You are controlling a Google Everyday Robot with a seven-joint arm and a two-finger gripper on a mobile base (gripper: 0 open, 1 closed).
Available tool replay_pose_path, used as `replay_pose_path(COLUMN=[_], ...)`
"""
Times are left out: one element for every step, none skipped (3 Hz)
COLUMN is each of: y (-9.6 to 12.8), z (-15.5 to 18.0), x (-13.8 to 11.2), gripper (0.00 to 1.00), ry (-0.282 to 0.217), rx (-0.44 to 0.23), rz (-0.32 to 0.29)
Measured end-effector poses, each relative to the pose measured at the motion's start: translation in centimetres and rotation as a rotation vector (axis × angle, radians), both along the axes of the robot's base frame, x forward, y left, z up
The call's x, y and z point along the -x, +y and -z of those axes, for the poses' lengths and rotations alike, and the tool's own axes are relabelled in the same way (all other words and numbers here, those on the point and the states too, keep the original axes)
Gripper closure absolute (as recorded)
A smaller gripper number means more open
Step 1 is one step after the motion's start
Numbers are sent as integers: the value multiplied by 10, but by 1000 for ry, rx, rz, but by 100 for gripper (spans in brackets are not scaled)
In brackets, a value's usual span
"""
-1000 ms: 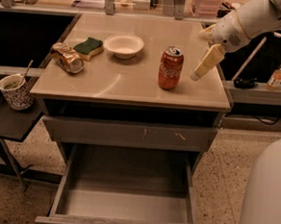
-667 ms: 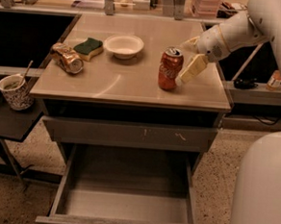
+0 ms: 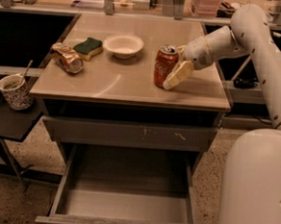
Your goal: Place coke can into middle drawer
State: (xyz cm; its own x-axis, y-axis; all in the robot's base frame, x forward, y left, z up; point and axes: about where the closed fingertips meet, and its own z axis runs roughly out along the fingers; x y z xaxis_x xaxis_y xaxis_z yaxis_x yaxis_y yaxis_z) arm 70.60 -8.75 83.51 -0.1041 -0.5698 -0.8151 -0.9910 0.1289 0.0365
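Note:
The red coke can (image 3: 163, 66) stands upright on the tan counter top (image 3: 123, 84), right of centre. My gripper (image 3: 175, 63) reaches in from the right and sits against the can's right side. It is open: one pale finger (image 3: 177, 75) lies at the can's front right, and the other shows behind the can's top. The can still rests on the counter. The middle drawer (image 3: 125, 197) is pulled out below, with a grey floor and nothing in it.
A dented gold-brown can (image 3: 67, 58), a green sponge (image 3: 88, 46) and a white bowl (image 3: 123, 45) sit on the counter's left half. A shut drawer front with pale scratches (image 3: 129, 133) is above the open drawer. A cup with a spoon (image 3: 15, 90) stands at left. My white base (image 3: 255, 189) is at right.
My gripper has moved left and lower, from beside the counter's right edge to right up against the coke can. The can has moved slightly left.

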Motion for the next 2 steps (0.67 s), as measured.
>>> replay_pose_path(y=[0, 0], z=[0, 0], x=[0, 0], gripper=[18, 42], ry=[0, 0], rx=[0, 0], rz=[0, 0])
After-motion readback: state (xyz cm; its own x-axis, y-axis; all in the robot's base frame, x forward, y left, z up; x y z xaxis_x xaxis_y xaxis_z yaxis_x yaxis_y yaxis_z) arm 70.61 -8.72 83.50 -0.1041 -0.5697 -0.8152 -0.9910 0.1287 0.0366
